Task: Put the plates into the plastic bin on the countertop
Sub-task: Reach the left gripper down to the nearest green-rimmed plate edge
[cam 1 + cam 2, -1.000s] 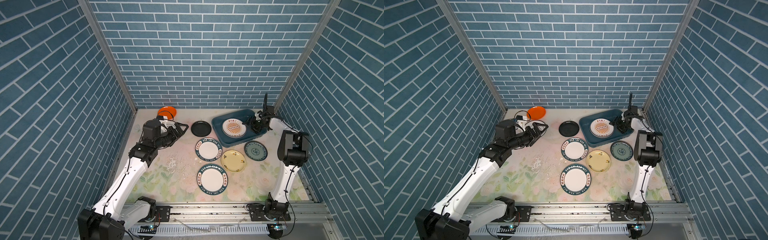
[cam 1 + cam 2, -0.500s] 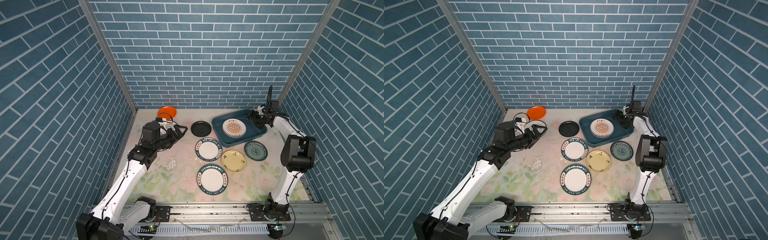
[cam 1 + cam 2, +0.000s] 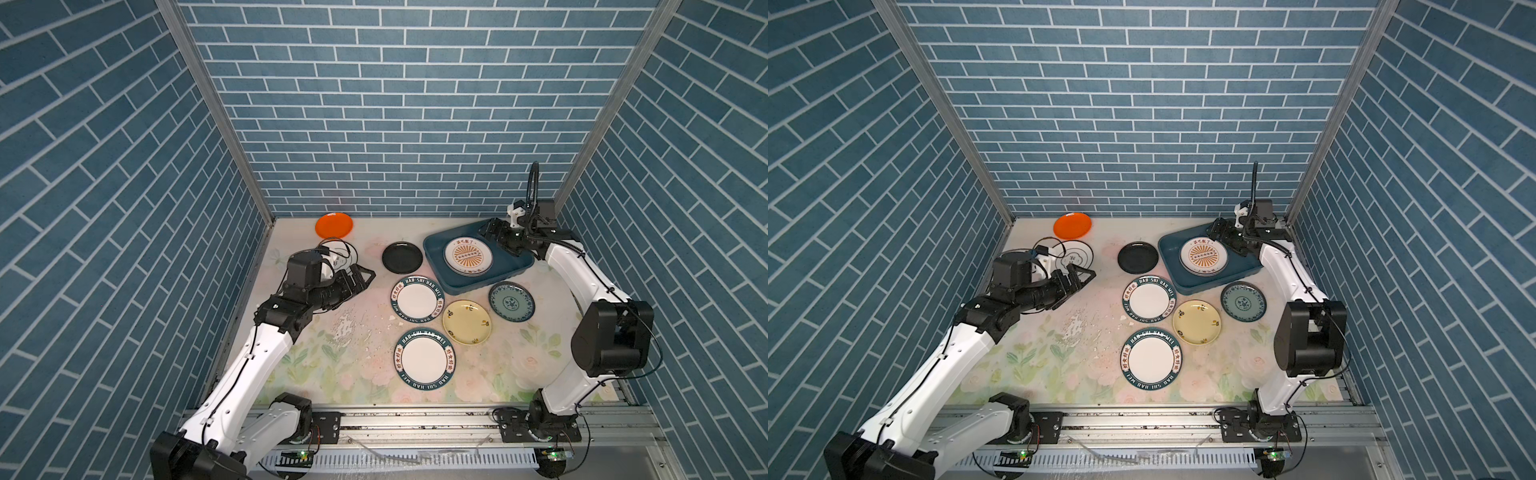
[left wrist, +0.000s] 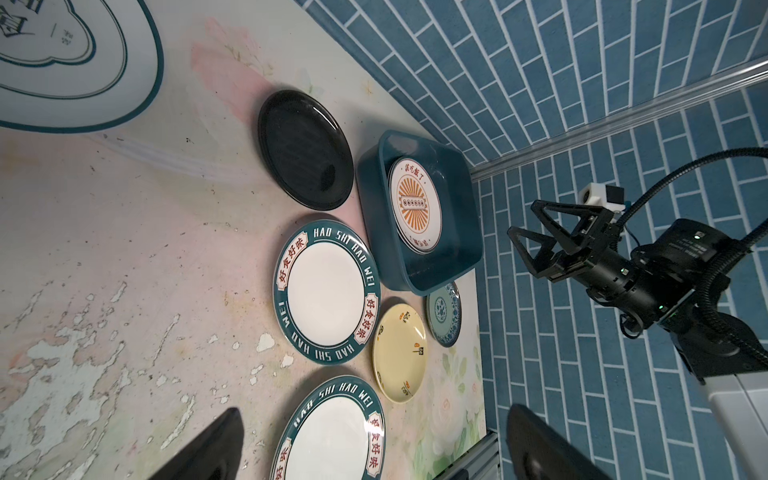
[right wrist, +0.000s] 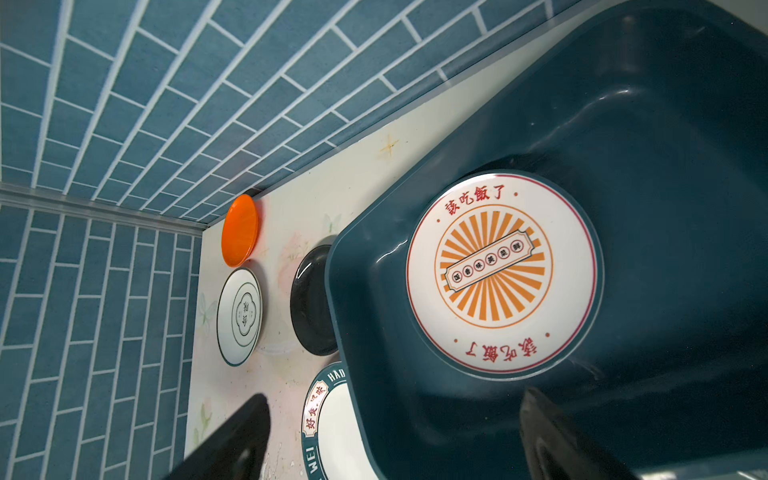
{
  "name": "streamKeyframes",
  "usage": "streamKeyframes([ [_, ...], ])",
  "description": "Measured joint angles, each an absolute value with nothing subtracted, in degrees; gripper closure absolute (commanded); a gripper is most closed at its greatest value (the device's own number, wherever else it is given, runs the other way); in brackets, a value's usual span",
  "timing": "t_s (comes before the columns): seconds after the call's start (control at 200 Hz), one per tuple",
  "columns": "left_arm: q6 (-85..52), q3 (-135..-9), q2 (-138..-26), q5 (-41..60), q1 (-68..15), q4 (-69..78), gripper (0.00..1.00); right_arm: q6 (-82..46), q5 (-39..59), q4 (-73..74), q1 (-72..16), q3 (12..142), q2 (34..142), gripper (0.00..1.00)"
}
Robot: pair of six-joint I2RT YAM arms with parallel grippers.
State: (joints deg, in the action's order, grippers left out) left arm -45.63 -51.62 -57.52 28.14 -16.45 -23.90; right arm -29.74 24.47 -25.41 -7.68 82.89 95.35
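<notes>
Two robot arms work over a flowered countertop point(image 3: 357, 376); one plate shows in the bin point(image 3: 478, 284) and seven lie outside it.

From the left: the left gripper point(image 3: 360, 277) hovers above the countertop, spread wide and empty, near a quatrefoil plate point(image 3: 1075, 254). An orange plate point(image 3: 333, 225) sits beyond it by the back wall. Toward the middle lie a black plate point(image 3: 402, 257), a far lettered plate point(image 3: 417, 301), a near lettered plate point(image 3: 424, 358), a yellow plate point(image 3: 466, 322) and a teal plate point(image 3: 511, 301), all flat and close to the bin. On the right, the bin holds a sunburst plate point(image 3: 468, 257), lying flat; whether others sit beneath it cannot be told. The right gripper point(image 3: 500, 239) hangs over the bin's far right corner, jaws parted, holding nothing. The job looks barely begun, with seven plates left to move.
</notes>
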Motion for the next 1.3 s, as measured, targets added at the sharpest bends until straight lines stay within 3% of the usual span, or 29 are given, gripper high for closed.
streamKeyframes([
  [0.335,-41.74,-46.48,-56.42,29.61,-19.25,-27.42,0.0,-31.27,21.67,-24.01,-13.63,75.9,87.05,0.07],
  [0.61,-40.34,-41.06,-58.46,29.74,-27.7,-27.81,0.0,-33.26,20.75,-23.14,-16.29,70.65,82.78,0.07],
  [0.94,-45.69,-27.94,-62.54,29.54,-33.47,-14.06,0.04,-34.26,19.46,-23.7,-16.88,68.71,79.35,0.07],
  [1.3,-48.31,-26.63,-71.11,29.71,-35.57,-2.39,0.09,-34.26,17.76,-25.5,-16.88,68.45,76.62,0.07],
])
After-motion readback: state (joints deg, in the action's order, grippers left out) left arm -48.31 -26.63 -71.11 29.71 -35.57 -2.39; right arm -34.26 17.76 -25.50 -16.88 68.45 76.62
